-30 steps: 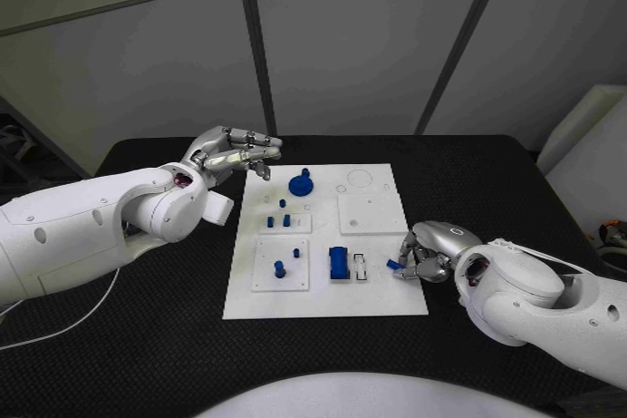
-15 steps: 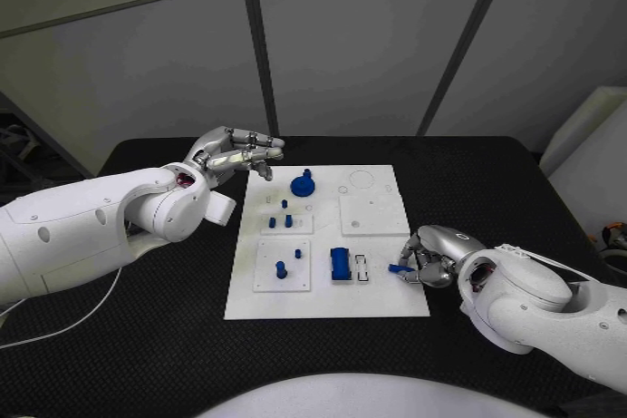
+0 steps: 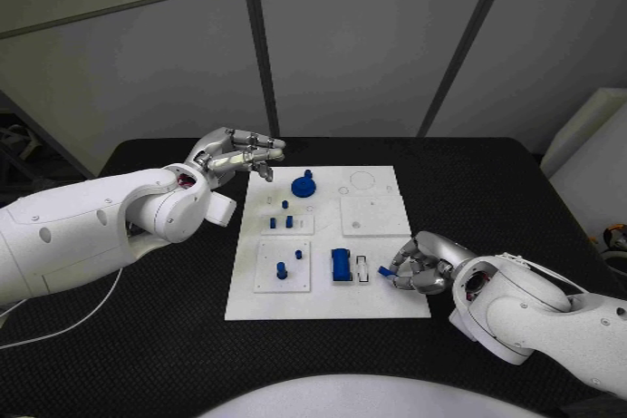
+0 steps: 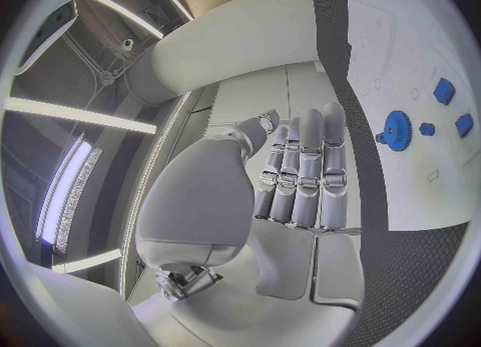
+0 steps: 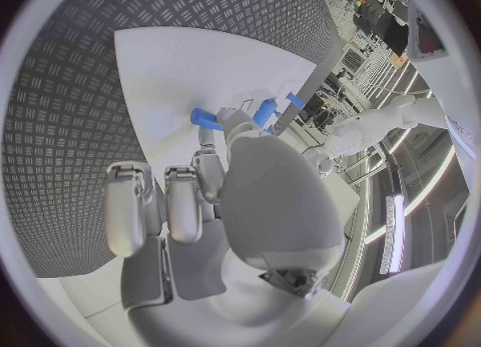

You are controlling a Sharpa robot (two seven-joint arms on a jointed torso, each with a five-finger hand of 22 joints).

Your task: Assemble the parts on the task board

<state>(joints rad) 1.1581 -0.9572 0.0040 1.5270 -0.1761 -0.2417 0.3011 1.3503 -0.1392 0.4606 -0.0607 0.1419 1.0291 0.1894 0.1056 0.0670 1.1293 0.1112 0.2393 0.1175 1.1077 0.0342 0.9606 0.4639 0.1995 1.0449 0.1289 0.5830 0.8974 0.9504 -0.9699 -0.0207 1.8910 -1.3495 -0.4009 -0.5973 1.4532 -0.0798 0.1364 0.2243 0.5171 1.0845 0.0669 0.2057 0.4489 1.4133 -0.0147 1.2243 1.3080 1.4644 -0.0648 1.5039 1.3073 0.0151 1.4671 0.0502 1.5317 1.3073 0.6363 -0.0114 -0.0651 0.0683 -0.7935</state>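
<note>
Blue part (image 3: 386, 272) — pinched by right hand (image 3: 420, 265).

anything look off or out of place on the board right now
Nothing stands out. The task board lies flat on the table with the blue parts seated or standing in their plates. The right hand holds one small blue part near the board's edge.

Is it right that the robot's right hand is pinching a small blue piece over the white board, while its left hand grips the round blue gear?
Not quite. The right hand does pinch a small blue piece at the white task board, but the left hand holds nothing. The head view shows it raised above the board's far left corner, and the round blue gear sits on the board untouched.
</note>
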